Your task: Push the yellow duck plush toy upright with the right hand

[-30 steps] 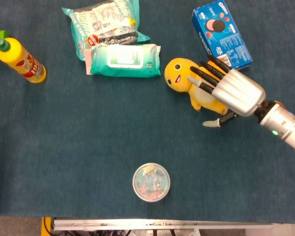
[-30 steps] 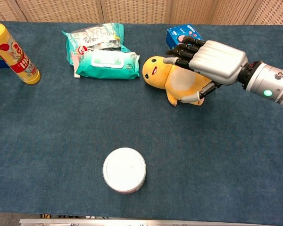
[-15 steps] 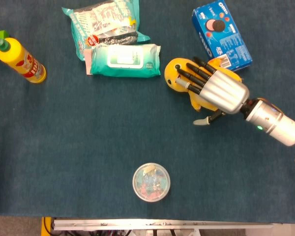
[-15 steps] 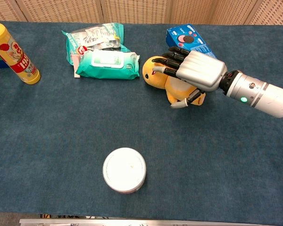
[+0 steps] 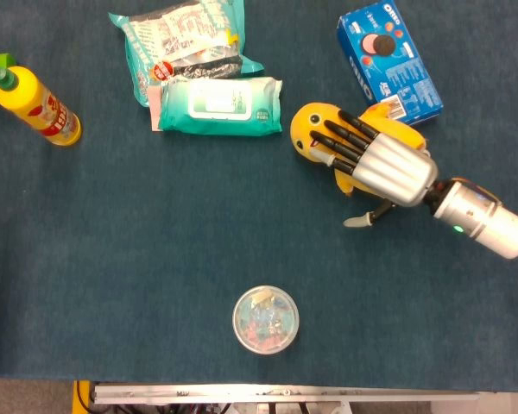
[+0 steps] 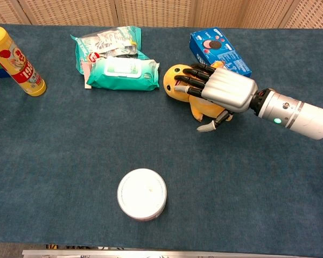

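Right of centre in the upper half of the head view: right hand [image 5: 375, 159] lies flat over the yellow duck plush toy [image 5: 315, 129], fingers [image 5: 341, 142] stretched out and apart across its face and body, thumb hanging clear below. Touching and pressing, not grasping; nothing is enclosed. Duck still on its back on the bench [image 5: 155, 233], head toward frame left (feet hidden under the palm).

Risks, as I judge them:
- Soft body may squash or slide along the cloth instead of tipping up, if the push stays this flat.
- Duck lies just beside the blue cookie box [image 5: 388, 59] and near the wet-wipes pack [image 5: 220, 105]; a sideways shove could knock either.
- Fingers could slip off the rounded head.

Left hand only a tip at the left edge of the head view.
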Robot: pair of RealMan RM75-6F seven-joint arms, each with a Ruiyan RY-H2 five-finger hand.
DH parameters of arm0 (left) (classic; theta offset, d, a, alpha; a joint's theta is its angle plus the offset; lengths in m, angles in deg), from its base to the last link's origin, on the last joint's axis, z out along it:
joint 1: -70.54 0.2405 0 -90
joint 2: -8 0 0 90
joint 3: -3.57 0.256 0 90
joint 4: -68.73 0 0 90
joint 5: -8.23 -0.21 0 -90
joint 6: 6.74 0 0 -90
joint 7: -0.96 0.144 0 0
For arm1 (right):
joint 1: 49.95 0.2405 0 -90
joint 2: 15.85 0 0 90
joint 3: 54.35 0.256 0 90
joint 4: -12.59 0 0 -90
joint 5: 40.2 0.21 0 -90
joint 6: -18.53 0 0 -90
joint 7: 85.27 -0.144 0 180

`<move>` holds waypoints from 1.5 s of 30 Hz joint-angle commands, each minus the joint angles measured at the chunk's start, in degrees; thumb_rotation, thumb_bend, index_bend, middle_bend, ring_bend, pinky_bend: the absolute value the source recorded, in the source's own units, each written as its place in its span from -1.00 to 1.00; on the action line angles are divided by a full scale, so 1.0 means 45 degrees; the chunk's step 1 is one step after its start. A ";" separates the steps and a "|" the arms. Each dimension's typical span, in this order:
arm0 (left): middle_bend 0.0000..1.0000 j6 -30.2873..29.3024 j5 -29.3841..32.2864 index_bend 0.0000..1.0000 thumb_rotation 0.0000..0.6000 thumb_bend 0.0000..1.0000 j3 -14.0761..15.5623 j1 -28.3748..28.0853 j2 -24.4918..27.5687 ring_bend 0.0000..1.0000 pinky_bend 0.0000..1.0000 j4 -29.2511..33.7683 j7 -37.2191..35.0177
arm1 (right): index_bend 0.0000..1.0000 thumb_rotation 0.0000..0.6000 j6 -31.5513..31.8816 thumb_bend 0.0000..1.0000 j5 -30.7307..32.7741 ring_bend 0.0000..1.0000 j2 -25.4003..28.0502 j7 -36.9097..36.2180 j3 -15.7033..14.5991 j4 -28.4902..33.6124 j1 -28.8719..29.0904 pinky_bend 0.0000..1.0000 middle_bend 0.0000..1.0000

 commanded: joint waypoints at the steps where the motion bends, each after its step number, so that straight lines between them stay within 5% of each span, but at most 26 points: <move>1: -0.67 0.0029 0.0004 -0.67 1.00 -0.48 -0.0001 -0.0015 -0.0012 -0.70 -0.80 -0.0001 0.0028 | -0.94 -0.98 0.0332 -1.00 0.0084 -1.00 0.0024 -0.0229 -0.0070 -0.0160 -0.0140 -1.00 -1.00; 13: -0.67 0.0134 -0.0051 -0.67 1.00 -0.48 -0.0003 -0.0105 -0.0083 -0.70 -0.81 0.0100 0.0210 | -0.96 -0.97 0.1306 -1.00 0.0082 -1.00 0.0614 -0.0311 -0.0392 0.0432 -0.0468 -1.00 -1.00; 31: -0.67 0.0235 -0.0006 -0.67 1.00 -0.48 -0.0006 -0.0157 -0.0134 -0.70 -0.81 0.0126 0.0290 | -0.97 -0.84 0.1098 -1.00 0.0384 -1.00 0.0321 -0.0755 -0.0807 -0.1005 -0.0867 -1.00 -1.00; 45: -0.67 0.0153 -0.0031 -0.67 1.00 -0.48 0.0008 -0.0119 -0.0150 -0.70 -0.81 0.0093 0.0251 | -0.98 -0.72 0.1530 -1.00 0.0246 -1.00 0.0832 -0.0265 -0.0769 0.0445 -0.0669 -1.00 -1.00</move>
